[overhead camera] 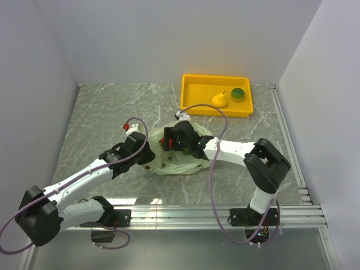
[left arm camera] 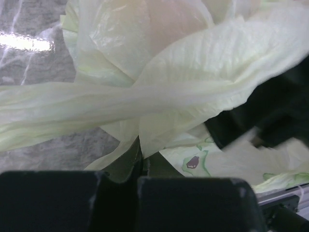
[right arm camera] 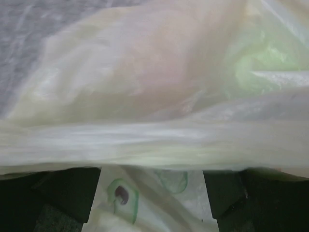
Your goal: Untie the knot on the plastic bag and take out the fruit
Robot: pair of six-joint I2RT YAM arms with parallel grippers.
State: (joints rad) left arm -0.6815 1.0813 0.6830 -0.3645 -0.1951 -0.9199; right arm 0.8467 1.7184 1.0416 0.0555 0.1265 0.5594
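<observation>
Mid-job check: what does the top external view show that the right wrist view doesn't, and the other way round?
Only the top external view shows the yellow tray at the far right, holding a yellow pear and a green citrus, and the left gripper at the bag's left side. Only the right wrist view shows a pinkish shape and a green shape through the film, and a printed dark spot between its spread fingers. Both show the pale green plastic bag with the right gripper on it.
</observation>
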